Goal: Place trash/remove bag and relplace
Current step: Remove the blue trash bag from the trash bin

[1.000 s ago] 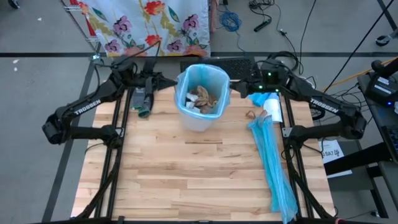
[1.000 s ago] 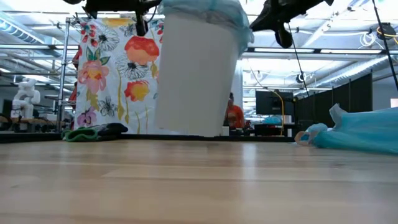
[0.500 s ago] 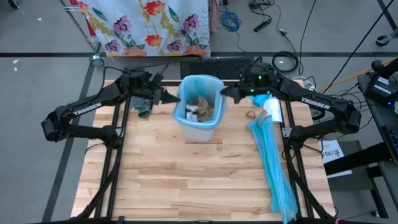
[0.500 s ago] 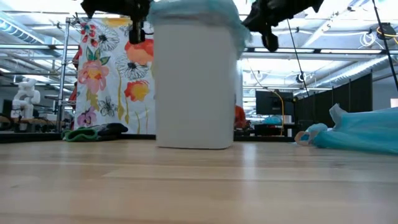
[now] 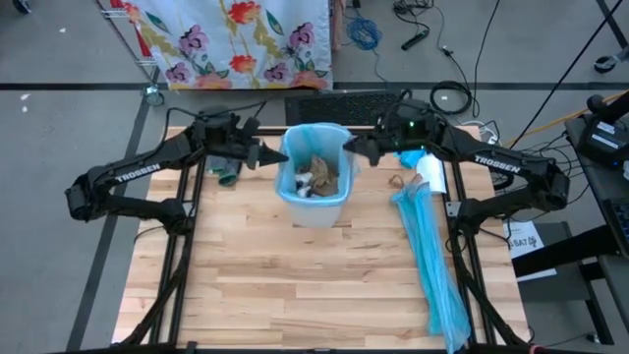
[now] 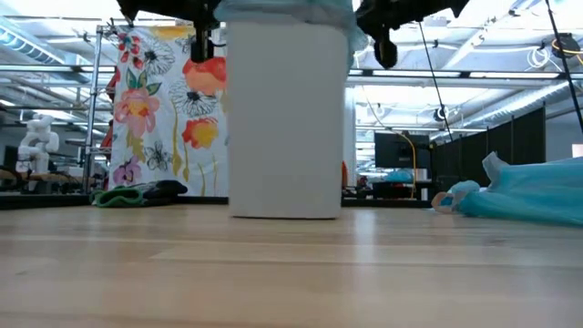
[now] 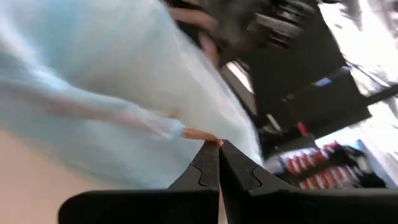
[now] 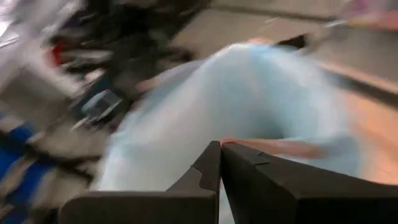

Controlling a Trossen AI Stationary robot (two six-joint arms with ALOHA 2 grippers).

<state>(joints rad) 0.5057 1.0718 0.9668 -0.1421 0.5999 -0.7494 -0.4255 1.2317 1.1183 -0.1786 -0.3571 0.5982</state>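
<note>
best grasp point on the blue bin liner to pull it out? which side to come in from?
Grip the bag at its rim, where the film folds over the top of the white bin, from the two opposite sides. The left gripper and right gripper flank it there, fingers closed. The trash fills the middle, so the rim is the free film.

The white plastic bin lined with a light-blue bag (image 5: 315, 177) stood on the wooden counter (image 5: 295, 285) toward its back edge. Crumpled brown and white paper trash (image 5: 318, 177) lay inside the bin. The left tool (image 5: 278, 157) sat at the bin's left rim, the right tool (image 5: 351, 149) at its right rim. Long light-blue plastic sheets (image 5: 432, 261) lay right of the bin; a dark-green cloth (image 5: 225, 169) lay to its left.
</note>
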